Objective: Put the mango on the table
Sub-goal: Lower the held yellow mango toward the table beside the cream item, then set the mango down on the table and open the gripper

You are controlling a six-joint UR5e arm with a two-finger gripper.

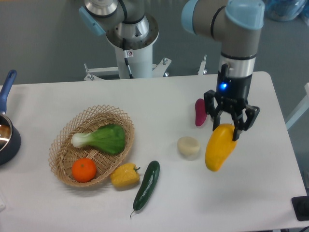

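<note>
Pot: one dark blue pot (7, 137) with a blue handle sits at the left edge of the table (159, 96), well to the left of the basket, partly cut off by the frame.
Basket: one woven wicker basket (91, 145) lies on the left half of the table; this is the landmark for the rest.
In the basket: one leafy green vegetable with a white stalk (100, 138) lies across the middle; one orange (84, 169) sits at the near end.
Pepper: one yellow bell pepper (125, 176) lies on the table, touching the basket's near right rim.
Cucumber: one dark green cucumber (147, 185) lies just right of the pepper, slanted.
Pale round piece: one cream-coloured disc (189, 147) sits on the table well to the right of the basket.
Purple piece: one magenta elongated vegetable (200, 112) lies farther right and behind the disc.
Mango: one yellow-orange mango (220, 147) is far right of the basket, hanging tilted, its upper end between the fingers and its lower end slanting down to the left; whether it touches the table I cannot tell.
Gripper: the black gripper (231, 124) points down, its fingers closed around the mango's top; a blue light glows above it.
Writing: none readable.
</note>
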